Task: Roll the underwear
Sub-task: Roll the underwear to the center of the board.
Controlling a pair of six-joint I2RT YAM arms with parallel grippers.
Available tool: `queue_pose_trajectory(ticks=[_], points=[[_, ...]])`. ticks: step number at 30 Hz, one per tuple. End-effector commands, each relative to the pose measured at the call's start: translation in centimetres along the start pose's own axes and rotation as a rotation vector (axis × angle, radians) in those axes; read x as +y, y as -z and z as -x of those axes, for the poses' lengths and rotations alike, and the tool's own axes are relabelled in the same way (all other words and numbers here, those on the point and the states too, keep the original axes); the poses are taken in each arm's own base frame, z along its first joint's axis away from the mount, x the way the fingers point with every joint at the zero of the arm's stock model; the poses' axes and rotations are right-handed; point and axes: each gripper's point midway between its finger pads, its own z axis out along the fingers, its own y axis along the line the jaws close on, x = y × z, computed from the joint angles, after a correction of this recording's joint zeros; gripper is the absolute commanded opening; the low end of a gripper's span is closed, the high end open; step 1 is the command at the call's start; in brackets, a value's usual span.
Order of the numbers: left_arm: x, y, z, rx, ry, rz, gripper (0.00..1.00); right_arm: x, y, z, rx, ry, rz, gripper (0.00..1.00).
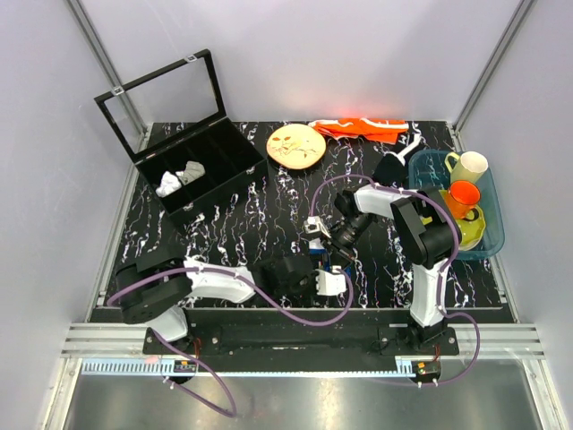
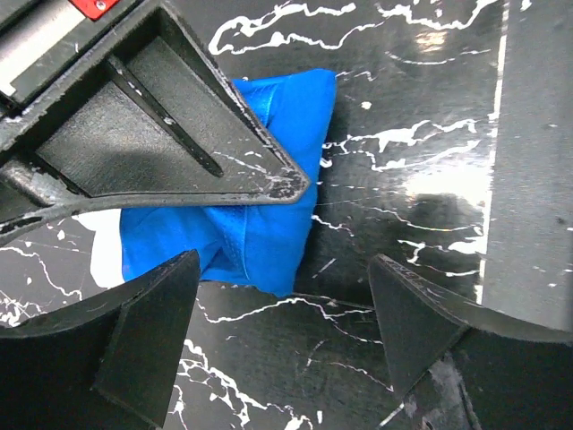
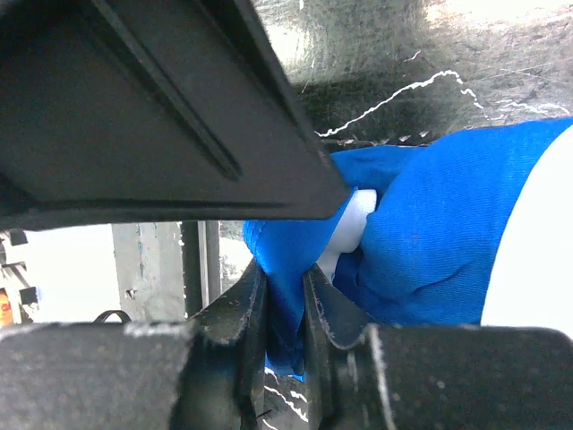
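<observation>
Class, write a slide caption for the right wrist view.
Right gripper pinching a fold of the blue underwear, close up.

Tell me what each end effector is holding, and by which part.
The right end effector is shut on the underwear, pinching a thin fold of blue fabric at the bundle's edge. The left end effector stands open near it, holding nothing.

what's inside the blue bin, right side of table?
Two cups and a plate show in the blue bin: a pale yellow mug, an orange cup, a yellow plate. The right arm covers the bin's left part, so anything there is hidden.
</observation>
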Motion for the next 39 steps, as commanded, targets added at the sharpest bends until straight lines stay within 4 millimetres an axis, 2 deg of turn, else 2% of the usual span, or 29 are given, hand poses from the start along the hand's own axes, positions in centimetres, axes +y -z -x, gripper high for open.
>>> queue_pose_trajectory(ticks=[1, 3, 6, 8, 10, 11, 14, 16, 20, 21, 22, 24, 25, 26, 28, 29, 30, 31, 32, 33, 34, 35, 36, 38, 39], points=[[3.0, -0.7, 1.6, -0.001, -0.072, 0.117, 0.81, 0.1, -0.2, -1.6, 0.063, -0.056, 0.01, 0.21], [3.0, -1.2, 1.8, 0.001, -0.073, 0.113, 0.8, 0.1, -0.2, -1.6, 0.063, -0.054, 0.01, 0.22], [2.7, -2.2, 1.9, 0.016, -0.067, 0.088, 0.73, 0.1, -0.2, -1.6, 0.063, -0.056, 0.011, 0.22], [2.1, -2.5, 1.3, 0.043, -0.059, 0.055, 0.63, 0.0, -0.2, -1.5, 0.06, -0.053, 0.01, 0.22], [1.2, -2.8, 1.0, 0.052, -0.045, 0.012, 0.51, 0.0, -0.2, -1.5, 0.059, -0.054, 0.007, 0.23], [0.9, -2.8, 0.9, 0.052, -0.037, -0.004, 0.37, -0.1, -0.2, -1.5, 0.056, -0.06, 0.003, 0.23], [-0.8, -2.6, 0.6, 0.054, -0.006, -0.086, 0.16, -0.8, 0.4, -1.0, 0.035, -0.072, -0.041, 0.26], [-1.7, -2.5, 0.1, 0.064, 0.036, -0.12, 0.11, -1.7, 1.3, -0.6, 0.014, -0.074, -0.103, 0.31], [-2.9, -2.1, -1.1, 0.052, 0.18, -0.208, 0.09, -2.9, 4.7, -0.1, -0.058, -0.074, -0.231, 0.39], [-2.2, -2.0, -1.4, 0.044, 0.24, -0.208, 0.09, -3.0, 6.0, 0.4, -0.091, -0.061, -0.273, 0.41], [-2.7, -1.9, -1.4, 0.028, 0.271, -0.25, 0.09, -3.4, 7.5, 0.1, -0.134, -0.08, -0.308, 0.44], [-2.2, -1.9, -2.4, 0.039, 0.347, -0.274, 0.1, -3.3, 9.7, 0.7, -0.198, -0.064, -0.367, 0.46], [-2.4, -1.8, -2.1, 0.026, 0.375, -0.313, 0.09, -3.6, 11.1, 0.2, -0.235, -0.085, -0.403, 0.46], [-1.9, -2.0, -3.0, 0.04, 0.418, -0.32, 0.09, -3.4, 12.2, 0.4, -0.253, -0.069, -0.44, 0.46], [-1.9, -1.9, -2.9, 0.034, 0.489, -0.381, 0.09, -3.5, 13.7, 0.2, -0.283, -0.063, -0.498, 0.47], [-1.5, -1.9, -3.4, 0.039, 0.528, -0.392, 0.09, -3.1, 15.0, 0.3, -0.304, -0.041, -0.549, 0.46], [-2.0, -1.9, -4.1, 0.065, 0.579, -0.431, 0.09, -2.9, 15.1, 0.1, -0.304, -0.012, -0.571, 0.46], [-2.0, -1.9, -3.4, 0.045, 0.611, -0.483, 0.11, -2.5, 15.3, 0.1, -0.304, 0.03, -0.593, 0.46], [-1.3, -1.9, -3.6, 0.04, 0.658, -0.508, 0.12, -1.1, 16.0, 1.1, -0.331, 0.128, -0.633, 0.47], [-2.6, -1.7, -4.5, 0.087, 0.746, -0.596, 0.12, -0.4, 15.1, 0.6, -0.321, 0.221, -0.63, 0.48], [-1.6, -2.2, -3.7, 0.074, 0.771, -0.612, 0.12, 0.3, 15.0, 1.0, -0.332, 0.303, -0.642, 0.52], [-1.0, -2.3, -3.9, 0.067, 0.802, -0.631, 0.12, 2.2, 15.4, 2.3, -0.376, 0.448, -0.68, 0.57], [-1.7, -1.9, -4.3, 0.102, 0.855, -0.674, 0.13, 2.6, 13.9, 1.5, -0.36, 0.555, -0.677, 0.76], [-0.9, -2.6, -4.7, 0.12, 0.916, -0.687, 0.15, 4.0, 13.9, 2.5, -0.372, 0.758, -0.754, 0.91], [-0.9, -2.7, -4.7, 0.133, 0.962, -0.703, 0.16, 4.2, 12.8, 2.2, -0.342, 0.825, -0.732, 0.94]])
